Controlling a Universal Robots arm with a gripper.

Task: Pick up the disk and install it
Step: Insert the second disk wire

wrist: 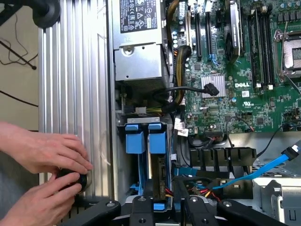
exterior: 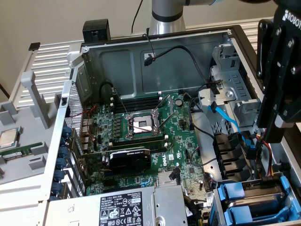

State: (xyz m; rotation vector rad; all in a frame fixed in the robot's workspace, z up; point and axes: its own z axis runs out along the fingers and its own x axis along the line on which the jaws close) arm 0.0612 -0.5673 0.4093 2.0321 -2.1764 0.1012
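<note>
The disk, grey metal in a blue carrier, sits in the drive bay at the case's corner, beside another blue-fronted carrier. My gripper hangs above that bay. Its black fingers stand apart on either side of the disk's near end, and I see nothing clamped between them. In the exterior view the gripper hovers at the exterior view's right, over the bay and the cables.
A person's two hands rest on a black knob on the ribbed tabletop beside the case. The power supply, motherboard, a blue SATA cable and black cable clips crowd the case. A CPU chip lies outside.
</note>
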